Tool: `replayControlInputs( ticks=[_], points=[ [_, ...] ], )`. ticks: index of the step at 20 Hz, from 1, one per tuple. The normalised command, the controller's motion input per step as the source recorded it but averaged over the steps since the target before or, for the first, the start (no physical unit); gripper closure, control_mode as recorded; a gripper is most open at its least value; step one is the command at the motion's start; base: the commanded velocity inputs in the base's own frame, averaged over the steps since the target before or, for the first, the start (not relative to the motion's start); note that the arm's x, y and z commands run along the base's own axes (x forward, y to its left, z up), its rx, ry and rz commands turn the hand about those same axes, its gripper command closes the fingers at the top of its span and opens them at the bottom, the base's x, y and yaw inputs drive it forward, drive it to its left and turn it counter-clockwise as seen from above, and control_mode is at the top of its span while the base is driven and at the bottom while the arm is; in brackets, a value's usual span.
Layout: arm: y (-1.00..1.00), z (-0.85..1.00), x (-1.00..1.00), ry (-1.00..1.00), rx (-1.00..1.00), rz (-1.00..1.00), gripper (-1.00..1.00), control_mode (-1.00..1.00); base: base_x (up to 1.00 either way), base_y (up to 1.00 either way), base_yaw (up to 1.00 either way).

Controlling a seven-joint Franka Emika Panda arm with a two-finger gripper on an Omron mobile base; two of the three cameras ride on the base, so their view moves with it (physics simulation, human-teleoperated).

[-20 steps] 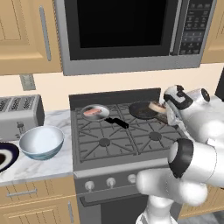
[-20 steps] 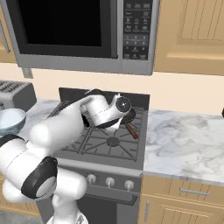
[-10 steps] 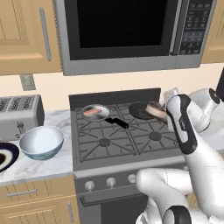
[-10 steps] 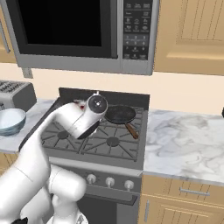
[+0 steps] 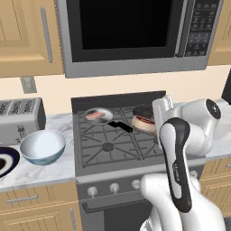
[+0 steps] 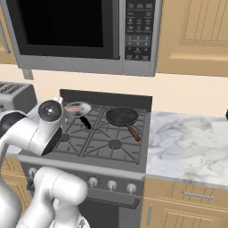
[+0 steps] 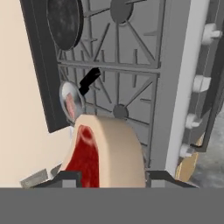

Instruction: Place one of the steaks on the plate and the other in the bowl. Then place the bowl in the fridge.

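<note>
While my gripper [image 7: 104, 177] hangs above the stove [image 5: 113, 149], its fingers clamp the dark red steak [image 7: 87, 157]. Pale steak [image 5: 95, 116] sits in the silver pan [image 5: 99, 116] on the stove's back-left burner.

Plate [image 5: 5, 161] cut off by left edge in left base view. Dark red steak [image 7: 85, 159] bottom cropped in hand view, fingertips [image 7: 65, 177] visible on either side of it. Pink steak [image 5: 94, 116] in silver pan [image 5: 100, 118] too small for detail. Toaster [image 6: 15, 95] cropped at left in right base view.
</note>
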Motion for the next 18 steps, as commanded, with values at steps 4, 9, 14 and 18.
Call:
replayControlInputs(
  ticks=[4,9,14,18],
  points=[
    [1.0,0.22,-0.35,0.0,-0.06,0.16,1.0,-1.0,0.0,0.0,0.0],
    [1.0,0.21,-0.15,0.0,-0.06,0.16,1.0,-1.0,0.0,0.0,0.0],
    [1.0,-0.09,-0.08,-0.04,-0.11,0.1,1.0,-1.0,0.0,0.0,0.0],
    [0.84,-0.17,0.05,0.0,-0.02,0.11,1.0,-1.0,0.0,0.0,0.0]
  ],
)
